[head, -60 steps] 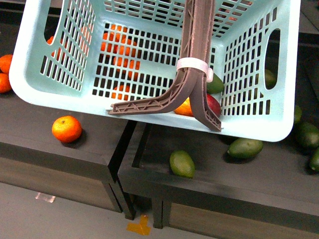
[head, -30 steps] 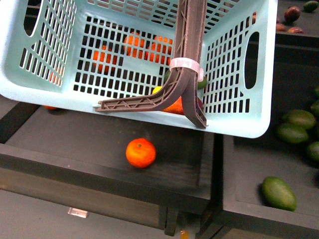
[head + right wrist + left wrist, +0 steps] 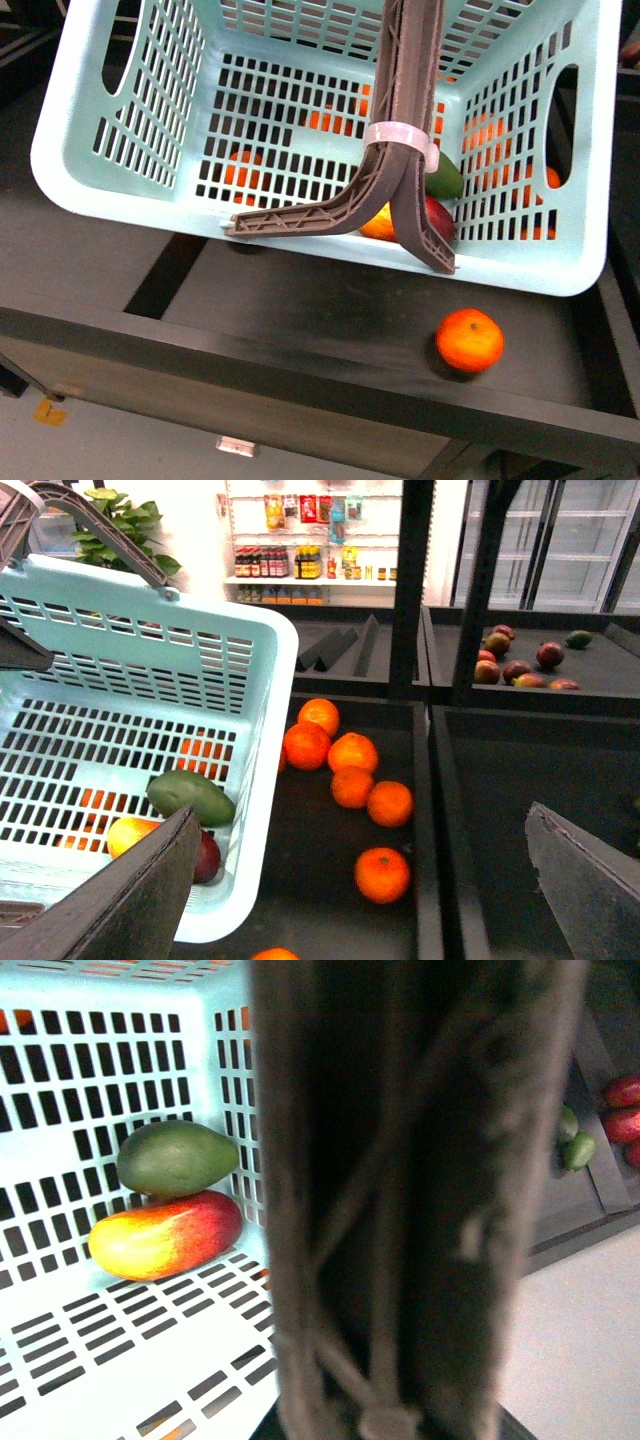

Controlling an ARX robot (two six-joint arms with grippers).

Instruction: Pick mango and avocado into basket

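Red-yellow mango (image 3: 165, 1233) | touching green avocado (image 3: 177, 1157) | inside basket (image 3: 60, 1340)

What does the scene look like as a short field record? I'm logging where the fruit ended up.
mango: lying on the basket floor, against a side wall
avocado: in the basket, resting against the mango
basket: mint-teal, tilted, handles bound by a white tie
loose orange: on the dark shelf below the basket
right gripper: open, empty
left gripper: closed on the basket's handles
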